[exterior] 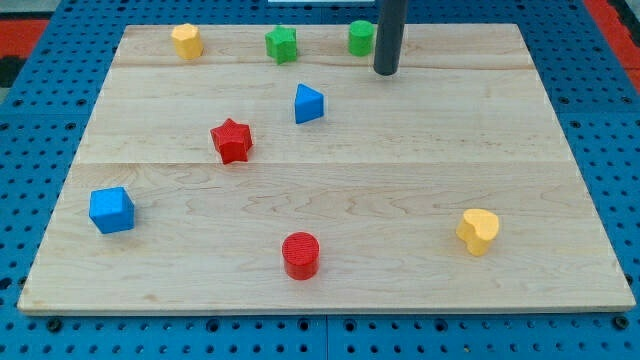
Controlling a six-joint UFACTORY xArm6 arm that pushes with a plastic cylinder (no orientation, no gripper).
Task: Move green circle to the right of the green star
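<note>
The green circle point(361, 38) sits near the view's top edge of the wooden board point(330, 170), right of centre. The green star point(282, 44) lies to its left, about two block-widths' gap between them. My tip point(386, 71) is the lower end of the dark rod that comes down from the view's top. It stands just to the right of the green circle and slightly below it, very close to it or touching it; I cannot tell which.
A yellow block point(186, 41) is at the top left. A blue triangular block point(308, 103) and a red star point(232, 140) lie mid-board. A blue cube point(111, 210) is at the left, a red circle point(300, 255) at the bottom, a yellow heart point(478, 231) at the lower right.
</note>
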